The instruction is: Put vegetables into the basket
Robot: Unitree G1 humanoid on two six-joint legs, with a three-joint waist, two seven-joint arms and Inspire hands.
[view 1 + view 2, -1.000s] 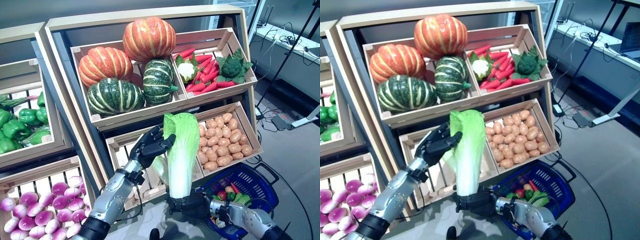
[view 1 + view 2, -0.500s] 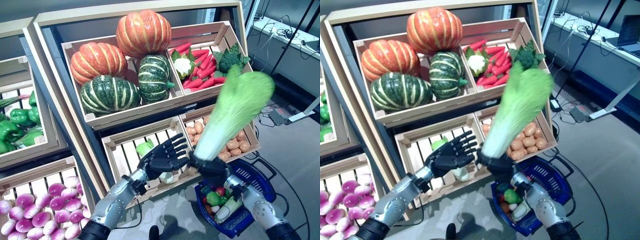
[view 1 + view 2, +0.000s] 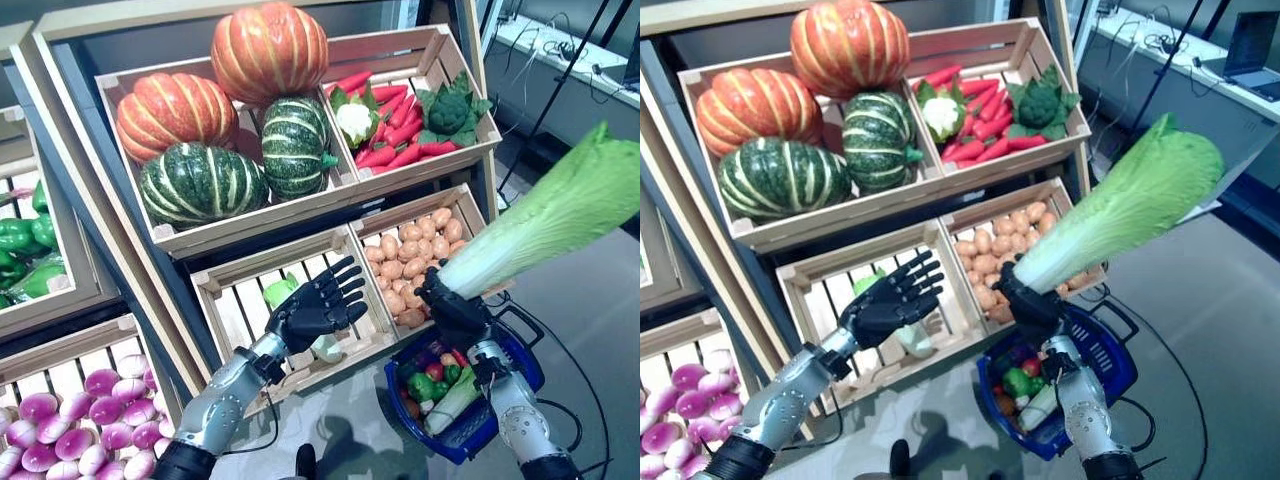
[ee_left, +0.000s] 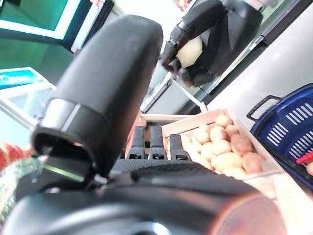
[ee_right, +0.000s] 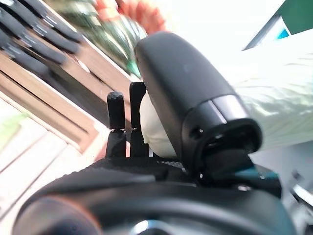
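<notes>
Both eye views: right hand (image 3: 452, 305) grips cabbage (image 3: 545, 222) over basket (image 3: 505, 390) — left hand (image 3: 315, 308) splayed, empty.

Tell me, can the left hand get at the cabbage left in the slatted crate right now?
Probably yes. The left hand is open with fingers spread, hovering just in front of the small cabbage in the slatted crate, and nothing sits between them.

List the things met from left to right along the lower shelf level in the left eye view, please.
purple onions → left robot hand → potatoes → right robot hand → napa cabbage
</notes>
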